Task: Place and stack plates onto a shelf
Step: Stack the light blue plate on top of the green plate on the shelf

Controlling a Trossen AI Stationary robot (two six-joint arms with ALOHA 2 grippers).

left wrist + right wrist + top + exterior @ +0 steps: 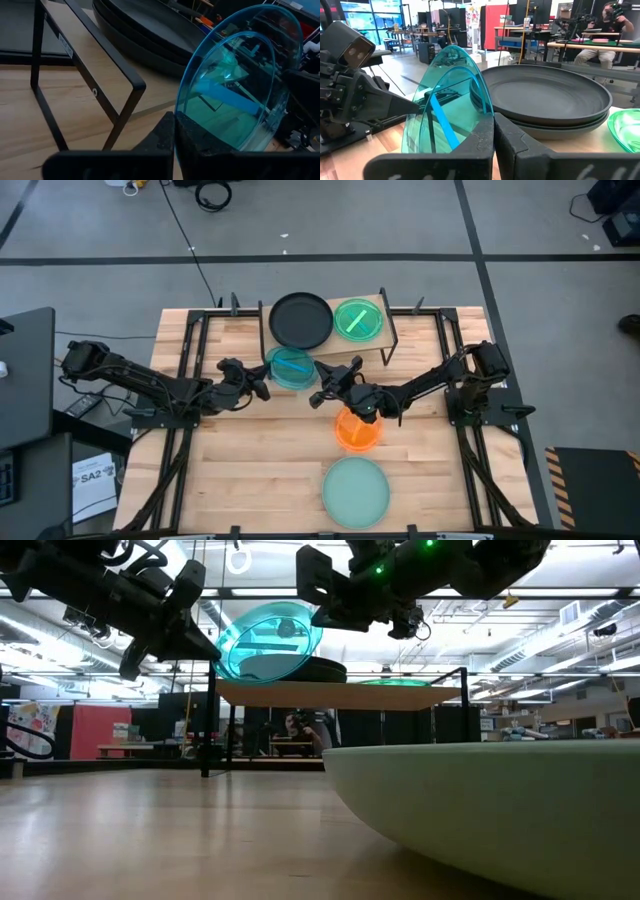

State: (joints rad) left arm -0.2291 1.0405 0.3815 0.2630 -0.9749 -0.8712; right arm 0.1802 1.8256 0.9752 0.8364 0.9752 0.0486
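Note:
A translucent blue plate (pixel 292 367) is held in the air between both grippers, tilted on edge, at the near left corner of the shelf (pixel 335 348). My left gripper (pixel 262 380) is shut on its left rim and my right gripper (pixel 322 388) on its right rim. The low view shows the blue plate (pixel 270 640) at about board height. On the shelf rest a stack of black plates (pixel 300 320) and a green translucent plate (pixel 358 319). An orange plate (pixel 357 428) and a mint plate (pixel 356 491) lie on the table. My left gripper pinches the blue plate's rim (pixel 182 107) between its two fingers, coming level from the table's left side. The plate stands tilted on edge, lifted clear of table and shelf. My right gripper pinches the opposite rim (pixel 487 107) between its two fingers, coming from the table's right side. The plate rises from the fingers, tilted and clear of the table.
The shelf's black metal leg frame (pixel 100 85) stands close beside the plate. The orange plate lies right under my right arm. The mint plate (pixel 500 810) sits near the table's front edge. People and benches show in the room behind.

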